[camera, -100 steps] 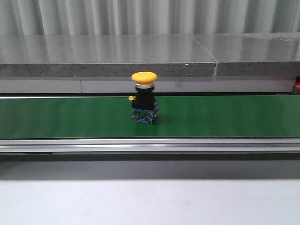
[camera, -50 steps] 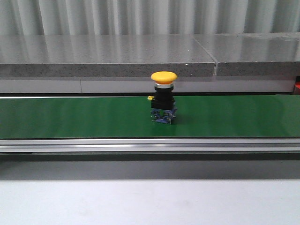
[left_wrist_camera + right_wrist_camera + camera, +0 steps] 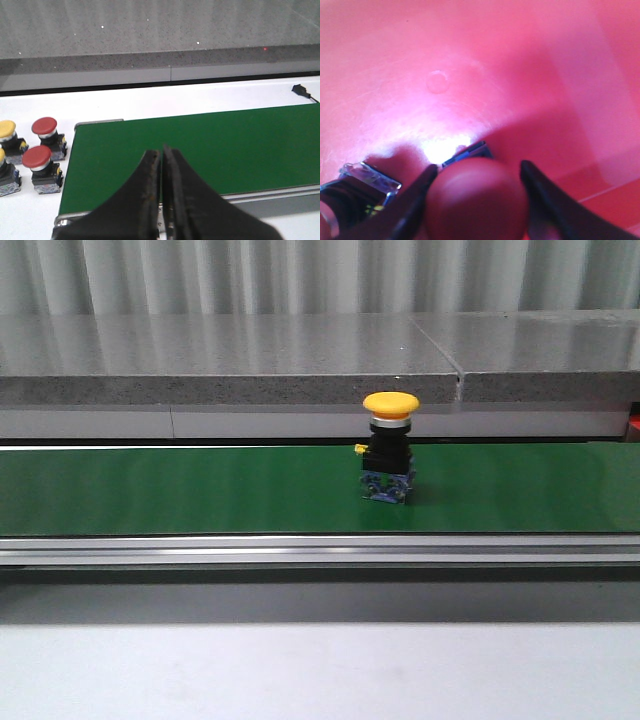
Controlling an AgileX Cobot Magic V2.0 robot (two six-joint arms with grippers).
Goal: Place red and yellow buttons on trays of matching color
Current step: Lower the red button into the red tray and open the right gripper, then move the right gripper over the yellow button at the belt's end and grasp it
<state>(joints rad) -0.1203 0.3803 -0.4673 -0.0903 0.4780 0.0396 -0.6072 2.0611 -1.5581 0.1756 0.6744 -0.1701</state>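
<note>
Front: yellow button (image 3: 390, 445) upright on green belt (image 3: 150, 490).
Left wrist: left gripper (image 3: 162, 165) fingers pressed together, empty, above belt.
Right wrist: right gripper (image 3: 477, 172) fingers flank red button (image 3: 476, 197) cap over red tray (image 3: 470, 65); contact unclear.

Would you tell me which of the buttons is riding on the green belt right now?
The yellow button standing upright on the belt. The red buttons and two more yellow ones wait on the white table beside it.

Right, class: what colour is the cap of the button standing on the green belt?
Yellow. The button on the green belt has a yellow cap, clearest in the front view.
</note>
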